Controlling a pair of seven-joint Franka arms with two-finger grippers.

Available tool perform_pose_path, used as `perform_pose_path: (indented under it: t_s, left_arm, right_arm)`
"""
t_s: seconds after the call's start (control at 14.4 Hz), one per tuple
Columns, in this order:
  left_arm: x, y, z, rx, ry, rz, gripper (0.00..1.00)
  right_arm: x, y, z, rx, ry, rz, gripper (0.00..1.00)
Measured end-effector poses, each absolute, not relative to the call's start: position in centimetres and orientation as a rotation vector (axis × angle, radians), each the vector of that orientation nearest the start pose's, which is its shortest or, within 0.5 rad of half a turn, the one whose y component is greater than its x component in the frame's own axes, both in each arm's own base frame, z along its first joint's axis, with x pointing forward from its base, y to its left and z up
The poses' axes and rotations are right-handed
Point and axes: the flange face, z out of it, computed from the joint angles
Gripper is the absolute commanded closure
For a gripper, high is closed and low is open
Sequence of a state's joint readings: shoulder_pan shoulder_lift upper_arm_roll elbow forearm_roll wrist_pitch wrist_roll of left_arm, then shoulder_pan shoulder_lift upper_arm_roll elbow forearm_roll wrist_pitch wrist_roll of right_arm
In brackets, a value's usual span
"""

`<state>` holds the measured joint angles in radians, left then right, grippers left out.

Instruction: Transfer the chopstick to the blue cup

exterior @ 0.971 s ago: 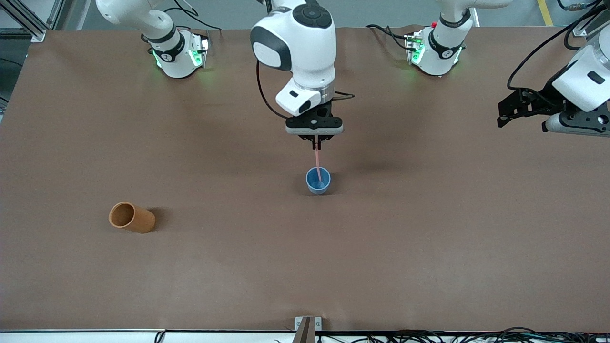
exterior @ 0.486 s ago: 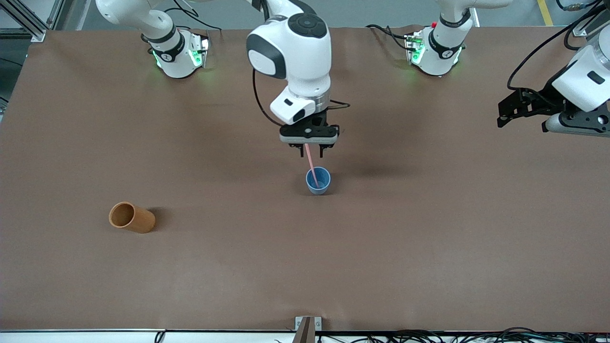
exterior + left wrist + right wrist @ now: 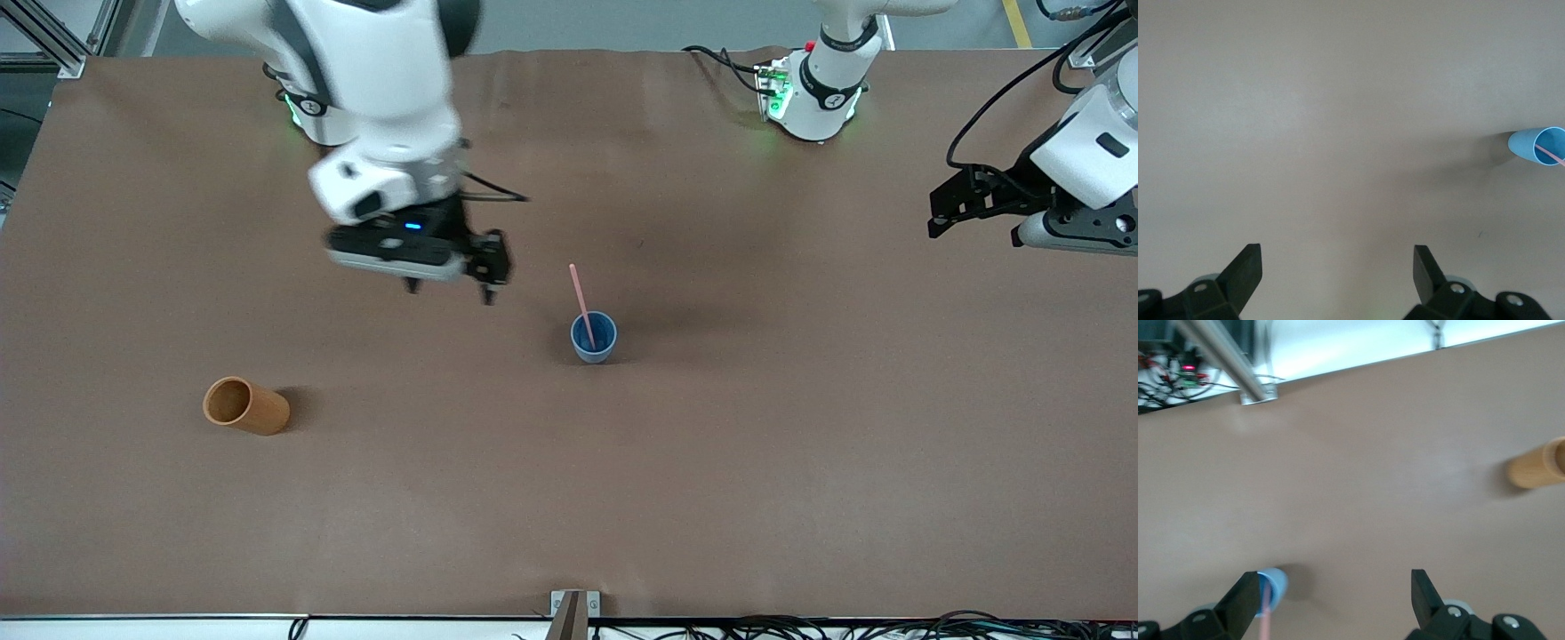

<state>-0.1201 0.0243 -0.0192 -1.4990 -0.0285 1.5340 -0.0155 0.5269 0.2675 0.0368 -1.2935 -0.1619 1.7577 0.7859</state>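
The orange-brown cup point(image 3: 245, 406) lies nearest the camera on the surface point(image 3: 800, 462). The chopstick point(image 3: 581, 304) stands in the blue cup point(image 3: 593, 337), leaning toward eleven o'clock. My right claw point(image 3: 447, 291) hangs released over bare surface; my left claw point(image 3: 930, 224) waits, released
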Motion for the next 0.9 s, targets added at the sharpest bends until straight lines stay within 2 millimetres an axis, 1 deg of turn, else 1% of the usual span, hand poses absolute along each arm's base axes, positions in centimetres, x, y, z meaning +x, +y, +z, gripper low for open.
perform_pose_path:
  t_s: [0.14, 0.21, 0.28, 0.49, 0.69, 0.76, 0.83, 0.9]
  left_arm:
    - [55.3, -8.1, 64.1, -3.165, 0.199, -0.013, 0.0]
    - [55.3, -8.1, 64.1, -3.165, 0.199, -0.013, 0.0]
    - [55.3, -8.1, 64.1, -3.165, 0.198, -0.013, 0.0]
    - [55.3, -8.1, 64.1, -3.165, 0.199, -0.013, 0.0]
    - [55.3, -8.1, 64.1, -3.165, 0.199, -0.012, 0.0]
    - [55.3, -8.1, 64.1, -3.165, 0.199, -0.012, 0.0]
    - [55.3, -8.1, 64.1, -3.165, 0.198, -0.012, 0.0]
    - [55.3, -8.1, 64.1, -3.165, 0.198, -0.013, 0.0]
  right_arm:
    - [56.7, 25.8, 64.2, -3.151, 0.344, -0.292, 0.0]
    - [56.8, 22.4, 64.9, -3.174, 0.356, -0.249, 0.0]
    - [56.8, 19.3, 65.2, -3.19, 0.369, -0.216, 0.0]
    - [55.9, 10.8, 64.6, -3.211, 0.453, -0.122, 0.0]
    - [53.8, 2.1, 64.2, -3.207, 0.382, -0.042, 0.0]
    - [53.3, -0.3, 64.4, -3.209, 0.35, -0.034, 0.0]
    - [52.9, -2.2, 64.7, -3.211, 0.312, -0.035, 0.0]
    - [52.7, -3.4, 65.0, -3.214, 0.275, -0.039, 0.0]
